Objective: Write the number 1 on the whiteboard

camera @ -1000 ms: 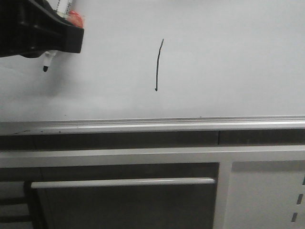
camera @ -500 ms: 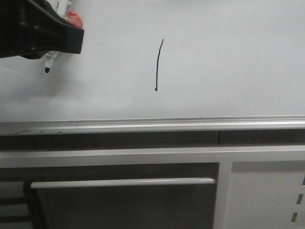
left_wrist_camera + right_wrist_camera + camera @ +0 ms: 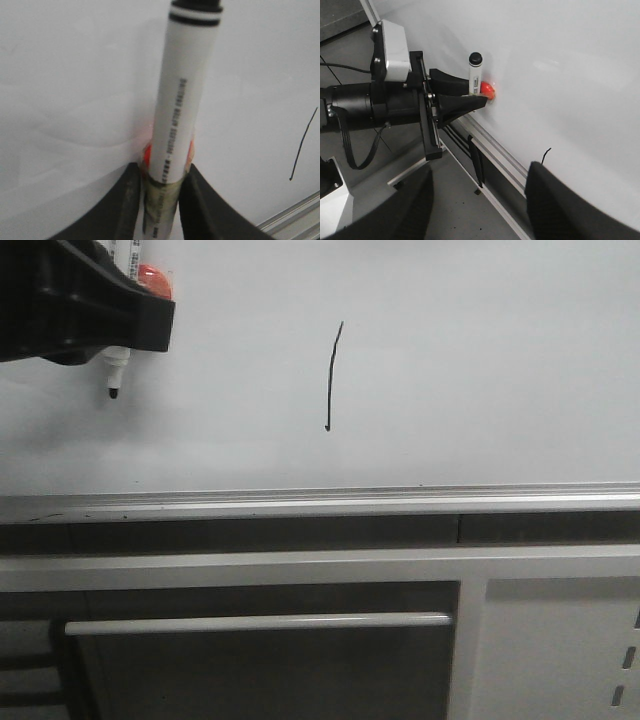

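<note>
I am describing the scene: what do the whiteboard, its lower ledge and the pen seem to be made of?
Whiteboard: glossy coated panel, soft reflections. Ledge: probably brushed aluminium, silver and ridged. Marker pen: likely smooth white plastic, printed text.

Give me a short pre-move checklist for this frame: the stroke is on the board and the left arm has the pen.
1. Stroke drawn on the whiteboard: ok, one thin black line with a small hook at its foot.
2. Pen gripped by the left gripper: ok, fingers clamp its lower barrel.
3. Pen tip away from the stroke: ok, well to its left.
4. Tip off the board surface: cannot tell.
5. Right gripper free: ok, open and holding nothing.
6. Ledge under the board unobstructed: ok.
</note>
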Controlling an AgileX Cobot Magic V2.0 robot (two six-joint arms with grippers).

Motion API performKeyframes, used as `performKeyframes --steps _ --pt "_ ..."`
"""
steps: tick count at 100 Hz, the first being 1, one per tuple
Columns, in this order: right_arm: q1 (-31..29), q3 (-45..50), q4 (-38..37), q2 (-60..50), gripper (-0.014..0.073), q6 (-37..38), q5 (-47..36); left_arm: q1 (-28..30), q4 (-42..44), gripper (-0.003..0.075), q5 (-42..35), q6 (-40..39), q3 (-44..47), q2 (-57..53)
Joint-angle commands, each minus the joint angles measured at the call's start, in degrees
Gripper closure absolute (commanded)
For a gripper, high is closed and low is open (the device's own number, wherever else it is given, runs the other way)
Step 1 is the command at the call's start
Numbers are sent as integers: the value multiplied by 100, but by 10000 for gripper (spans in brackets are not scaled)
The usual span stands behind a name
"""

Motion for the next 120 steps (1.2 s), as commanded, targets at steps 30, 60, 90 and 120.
performKeyframes --steps 30,60,90,120 --pt "-23 -138 111 -58 228 -32 -350 12 78 540 -727 -72 -194 -92" --pt "-23 -138 111 -58 228 -32 -350 12 78 540 -622 -72 -194 -92" --pt "-23 -138 111 -58 228 -32 -350 12 78 461 -595 -72 -194 -92" --pt "-23 -138 111 -58 228 -32 -350 12 64 384 -619 -72 -194 -92"
